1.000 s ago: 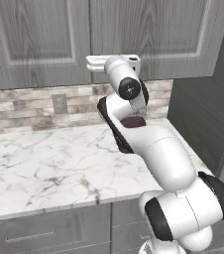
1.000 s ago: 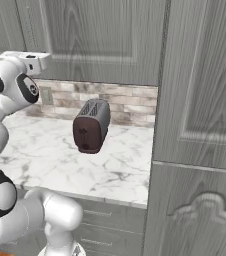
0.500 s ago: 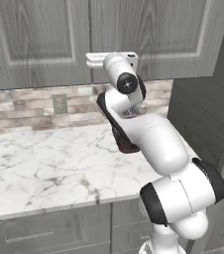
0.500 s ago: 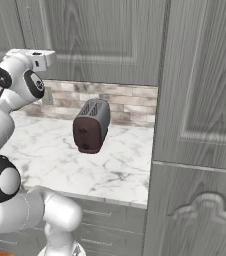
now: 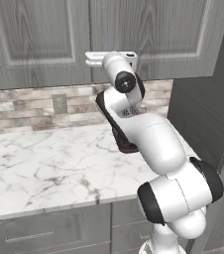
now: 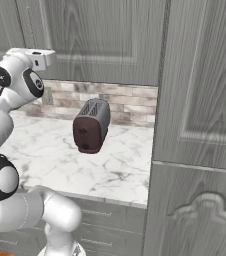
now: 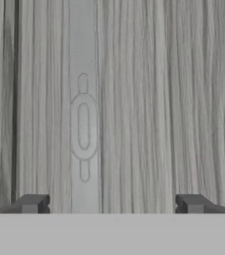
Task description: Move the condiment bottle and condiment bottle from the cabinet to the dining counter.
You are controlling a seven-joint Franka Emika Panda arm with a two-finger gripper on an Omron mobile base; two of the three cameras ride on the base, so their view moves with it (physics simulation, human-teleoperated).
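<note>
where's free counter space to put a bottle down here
The marble counter is bare left of the toaster, from backsplash to front edge. A narrower strip lies between toaster and tall cabinet. It is clear around the toaster.

Grey wood-grain cabinet doors [image 5: 59, 39], white grey-veined marble counter [image 5: 39, 163], mottled brown-and-beige brick backsplash [image 6: 130, 102], dark maroon toaster [image 6: 91, 125], white arm [image 5: 148, 144] with dark joints

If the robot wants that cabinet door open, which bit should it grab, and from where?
Probably the handle: a slim raised bar beside the door's seam, the only part that stands proud of the flat panel. Come straight at the door's front, with the open end effector shifted sideways until its fingertips straddle the bar.
</note>
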